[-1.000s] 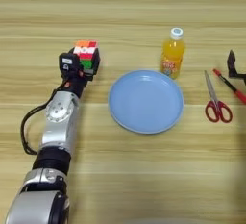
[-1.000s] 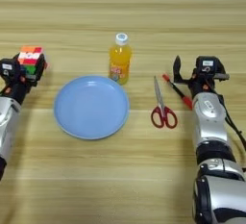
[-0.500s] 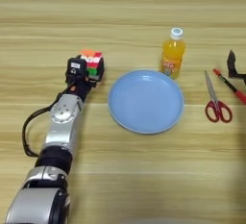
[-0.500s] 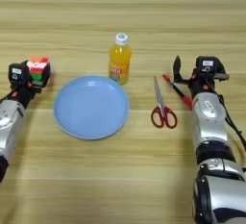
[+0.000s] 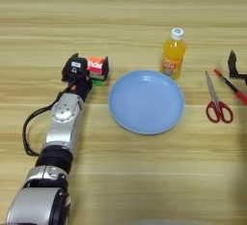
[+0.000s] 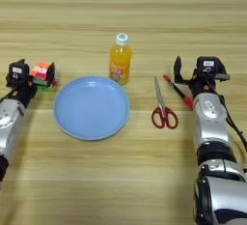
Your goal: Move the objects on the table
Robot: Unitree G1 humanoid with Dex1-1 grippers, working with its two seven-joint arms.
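- Cube point(image 5: 97, 68) first, in the left eye view: I am releasing it from the left end effector point(image 5: 94, 69), whose black fingers are opening on both sides of it, just left of the blue plate point(image 5: 146, 101). I judge I am setting it down close to the rim rather than on the plate.
- I am seeing the orange-juice bottle point(image 5: 173, 52) standing upright just behind the plate's far edge, touching nothing, so it is reading as free to pick.
- I am seeing the scissors point(image 5: 215, 102) lying flat on the surface point(image 5: 120, 21) right of the plate, blades pointing away from me, with the thin red pen point(image 5: 232, 86) just beyond them.
- Only one dark finger of the right end effector is showing at this view's right edge.
- In the right eye view, the right end effector point(image 6: 185, 70) is sitting above the far end of the pen, its one visible finger standing apart from the body and gripping nothing, so I am reading it as open. I judge it is waiting there, placed for the pen or scissors.
- The cube is showing here too, near the plate's left rim, loose between the left fingers.
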